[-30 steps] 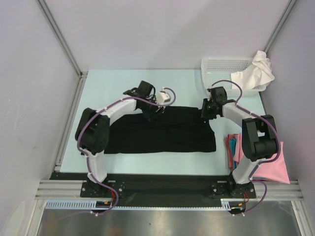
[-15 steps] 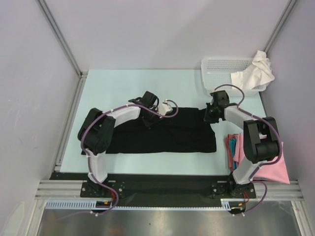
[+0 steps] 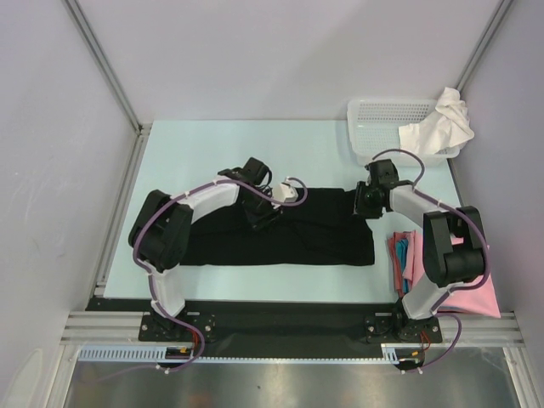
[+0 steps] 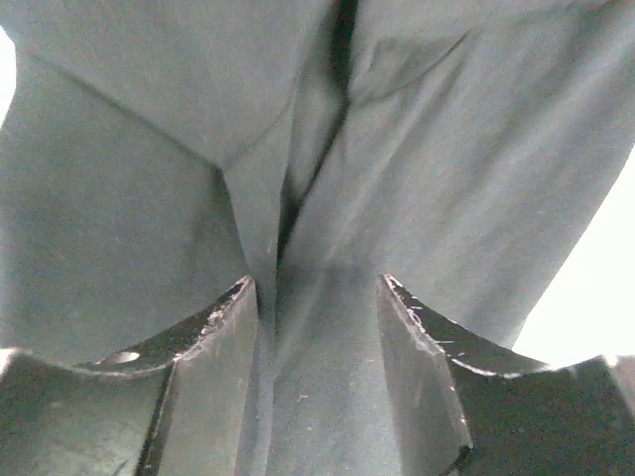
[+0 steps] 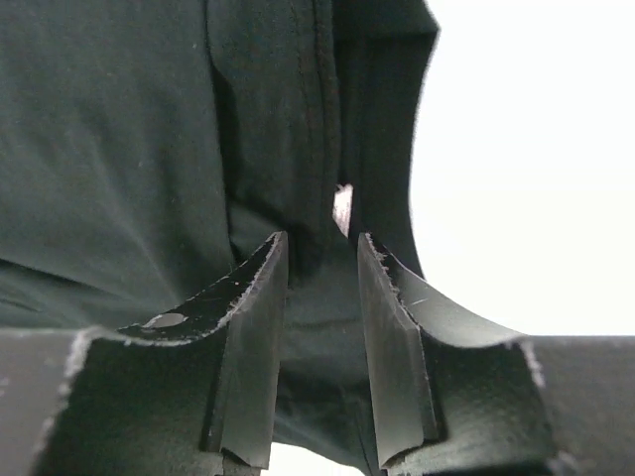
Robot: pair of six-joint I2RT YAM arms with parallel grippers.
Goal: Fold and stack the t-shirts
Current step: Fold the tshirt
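The large black t-shirt (image 3: 314, 234) lies spread across the middle of the table. My left gripper (image 3: 262, 212) is low over its middle left, and in the left wrist view (image 4: 316, 283) the fingers are open over black cloth, with creases running into the gap. My right gripper (image 3: 367, 202) is at the shirt's far right corner, and in the right wrist view (image 5: 319, 238) it is partly open over a fold of the black hem. A white t-shirt (image 3: 442, 123) hangs over the basket. A pink t-shirt (image 3: 472, 285) and a red one (image 3: 398, 251) lie at the right.
A white mesh basket (image 3: 382, 115) stands at the back right corner. The pink and red shirts lie beside the right arm's base. Grey walls and metal rails enclose the pale blue table (image 3: 212, 144). Both arms reach over the black shirt.
My left gripper has moved from the shirt's far edge toward the near side, pulling black cloth with it. My right gripper has shifted slightly to the right, still at the shirt's corner.
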